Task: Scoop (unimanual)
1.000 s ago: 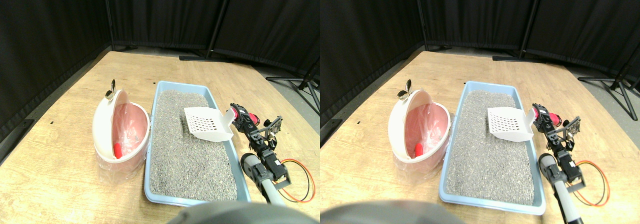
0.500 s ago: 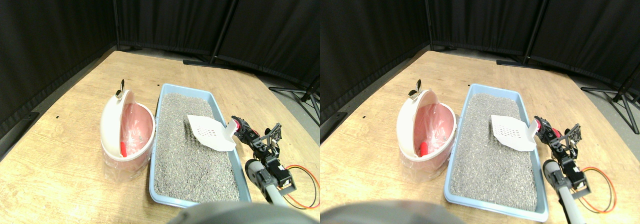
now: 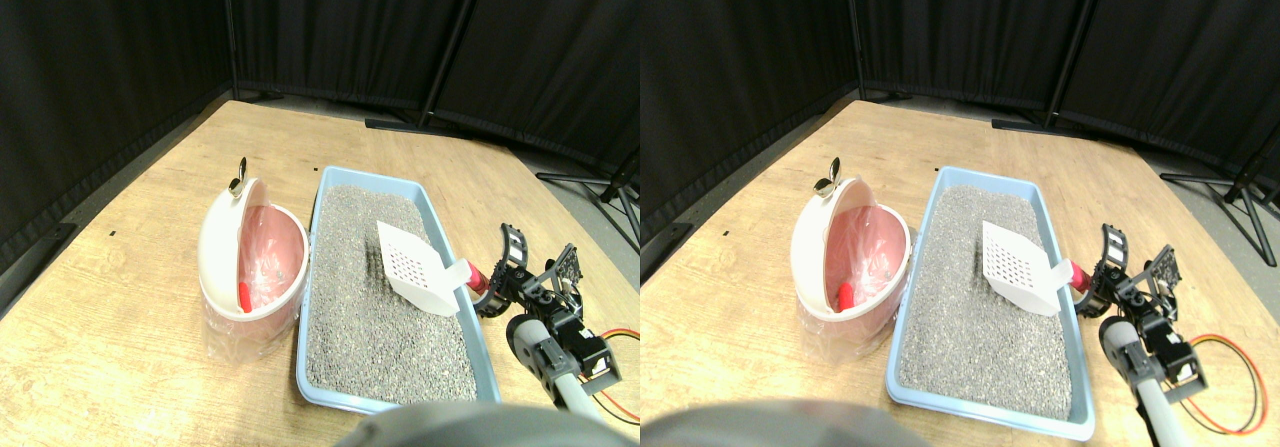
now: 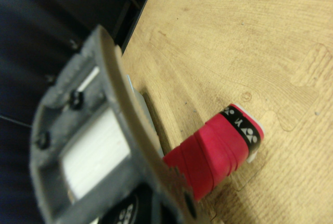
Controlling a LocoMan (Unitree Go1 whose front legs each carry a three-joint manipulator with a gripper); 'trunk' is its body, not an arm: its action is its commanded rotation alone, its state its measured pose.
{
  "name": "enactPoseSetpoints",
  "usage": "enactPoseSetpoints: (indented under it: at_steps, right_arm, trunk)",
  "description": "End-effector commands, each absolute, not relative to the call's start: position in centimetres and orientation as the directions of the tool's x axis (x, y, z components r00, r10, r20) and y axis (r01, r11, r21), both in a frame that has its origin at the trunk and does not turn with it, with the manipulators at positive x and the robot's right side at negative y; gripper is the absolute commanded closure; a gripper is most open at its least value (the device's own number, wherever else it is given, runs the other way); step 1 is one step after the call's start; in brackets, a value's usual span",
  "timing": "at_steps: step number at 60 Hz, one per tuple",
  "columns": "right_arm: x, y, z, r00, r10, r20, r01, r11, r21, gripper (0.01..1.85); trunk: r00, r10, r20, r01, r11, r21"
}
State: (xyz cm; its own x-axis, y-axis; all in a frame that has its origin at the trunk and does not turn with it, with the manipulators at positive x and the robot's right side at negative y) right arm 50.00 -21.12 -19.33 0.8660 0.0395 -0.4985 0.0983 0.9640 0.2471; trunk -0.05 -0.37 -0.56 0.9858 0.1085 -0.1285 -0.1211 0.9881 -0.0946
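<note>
Scoop (image 3: pixel 418 275), white and slotted, lies tilted on the grey litter (image 3: pixel 380 307) in the blue litter tray (image 3: pixel 330 182), its red-wrapped handle (image 3: pixel 478 279) sticking out over the tray's right rim. The right gripper (image 3: pixel 510 272) stands just beside that handle with jaws spread apart, gripping nothing; the wrist view shows the handle next to one jaw. Judging by this, the task is at a release stage. A red item (image 3: pixel 244 297) sits in the pink-lined bin (image 3: pixel 225 257). Next, the jaws need to back away from the handle.
</note>
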Motion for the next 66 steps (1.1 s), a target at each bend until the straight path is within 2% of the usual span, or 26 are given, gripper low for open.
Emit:
enactPoseSetpoints:
  at_steps: [1,9,14,19,21,22,26,29,30,32,34,37,42,50,66]
  right_arm:
    - [50.0,-21.2,-18.8,0.873,0.049,-0.485,0.097,0.958,0.271,0.25]
    - [49.5,-21.3,-18.4,0.877,0.057,-0.477,0.091,0.955,0.282,0.24]
    - [49.0,-21.4,-18.0,0.89,0.072,-0.45,0.064,0.958,0.28,0.28]
    - [48.2,-21.5,-17.4,0.917,0.096,-0.386,0.009,0.966,0.26,0.41]
    - [47.8,-21.6,-17.2,0.935,0.101,-0.341,-0.017,0.971,0.24,0.56]
    - [47.8,-21.6,-17.2,0.935,0.101,-0.341,-0.017,0.971,0.24,0.56]
    - [47.2,-21.7,-16.8,0.95,0.103,-0.294,-0.039,0.975,0.217,0.81]
    - [47.0,-21.9,-16.9,0.965,0.134,-0.227,-0.082,0.971,0.226,1.0]
    - [47.0,-21.9,-16.9,0.965,0.134,-0.227,-0.082,0.971,0.226,1.0]
    - [46.8,-22.0,-16.8,0.969,0.132,-0.211,-0.089,0.976,0.2,1.1]
    - [46.7,-22.2,-16.9,0.976,0.145,-0.16,-0.111,0.973,0.203,1.26]
    - [46.4,-22.3,-16.8,0.979,0.146,-0.141,-0.118,0.975,0.187,1.41]
    - [45.8,-22.6,-16.9,0.985,0.164,-0.058,-0.151,0.972,0.182,1.81]
    - [44.9,-23.0,-17.2,0.978,0.202,0.05,-0.206,0.974,0.095,1.81]
    - [43.0,-23.6,-17.7,0.976,0.193,0.105,-0.194,0.981,0.003,1.81]
  trunk:
    - [0.985,0.116,-0.128,-0.13,0.986,-0.108]
    - [0.985,0.117,-0.131,-0.131,0.986,-0.106]
    - [0.985,0.115,-0.13,-0.129,0.986,-0.104]
    - [0.985,0.109,-0.132,-0.122,0.987,-0.101]
    - [0.986,0.104,-0.133,-0.117,0.988,-0.098]
    - [0.986,0.104,-0.133,-0.117,0.988,-0.098]
    - [0.987,0.094,-0.133,-0.106,0.99,-0.093]
    - [0.987,0.089,-0.133,-0.101,0.991,-0.091]
    - [0.987,0.089,-0.133,-0.101,0.991,-0.091]
    - [0.988,0.083,-0.133,-0.095,0.992,-0.089]
    - [0.988,0.08,-0.134,-0.092,0.992,-0.088]
    - [0.988,0.071,-0.134,-0.083,0.993,-0.085]
    - [0.989,0.061,-0.133,-0.072,0.994,-0.08]
    - [0.99,0.042,-0.135,-0.052,0.996,-0.071]
    - [0.991,0.004,-0.136,-0.012,0.998,-0.056]
